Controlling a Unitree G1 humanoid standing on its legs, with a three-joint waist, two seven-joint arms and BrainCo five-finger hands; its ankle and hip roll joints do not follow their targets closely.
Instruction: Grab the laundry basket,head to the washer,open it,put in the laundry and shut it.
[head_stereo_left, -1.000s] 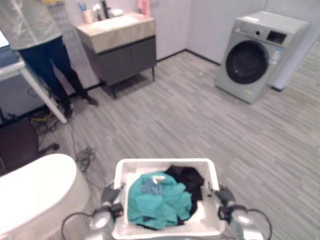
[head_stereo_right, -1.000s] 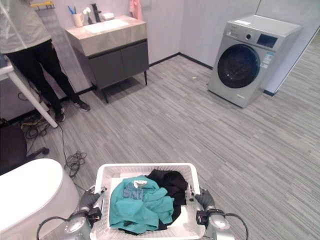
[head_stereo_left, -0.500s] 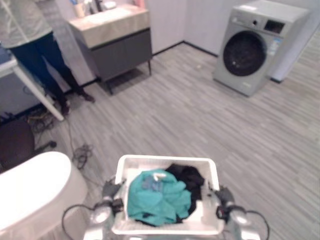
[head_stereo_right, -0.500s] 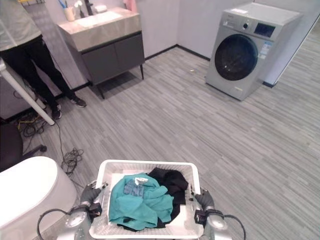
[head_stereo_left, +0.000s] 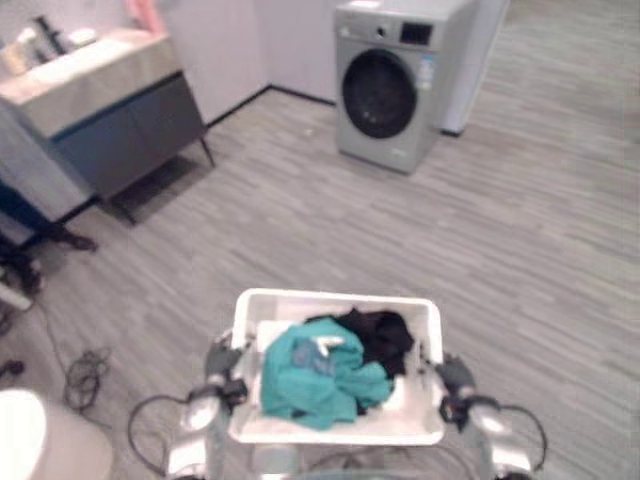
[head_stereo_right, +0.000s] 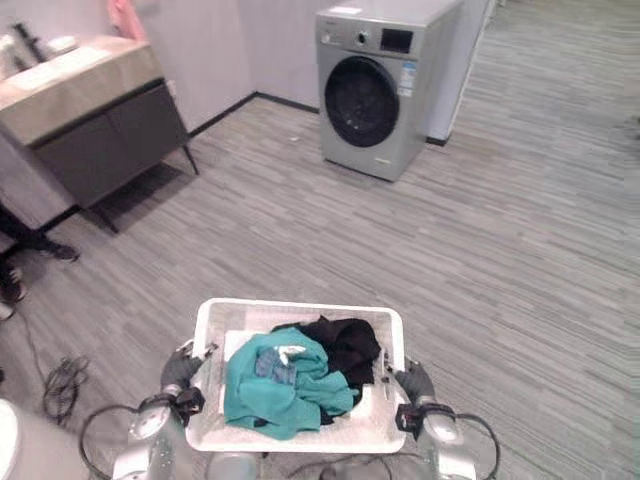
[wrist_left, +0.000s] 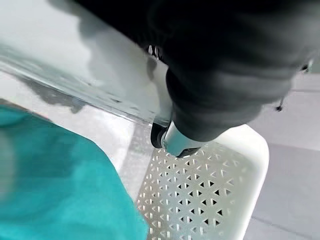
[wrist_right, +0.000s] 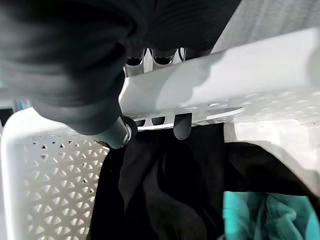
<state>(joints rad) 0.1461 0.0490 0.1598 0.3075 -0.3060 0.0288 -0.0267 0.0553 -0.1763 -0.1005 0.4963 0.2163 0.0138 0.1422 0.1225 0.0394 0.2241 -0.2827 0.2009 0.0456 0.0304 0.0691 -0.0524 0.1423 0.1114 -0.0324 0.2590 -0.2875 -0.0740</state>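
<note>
probably light and stiff, the white laundry basket (head_stereo_right: 300, 315) hangs between the left hand (head_stereo_right: 180, 368) and right hand (head_stereo_right: 416, 384), both curled round its side rims; the soft clothes (head_stereo_right: 295, 378) may shift.

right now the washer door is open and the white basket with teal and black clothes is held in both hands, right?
Not quite: the grey front-loading washing machine has its round door shut, as the right eye view shows. The white perforated plastic laundry basket is indeed held by the left hand and right hand.
</note>
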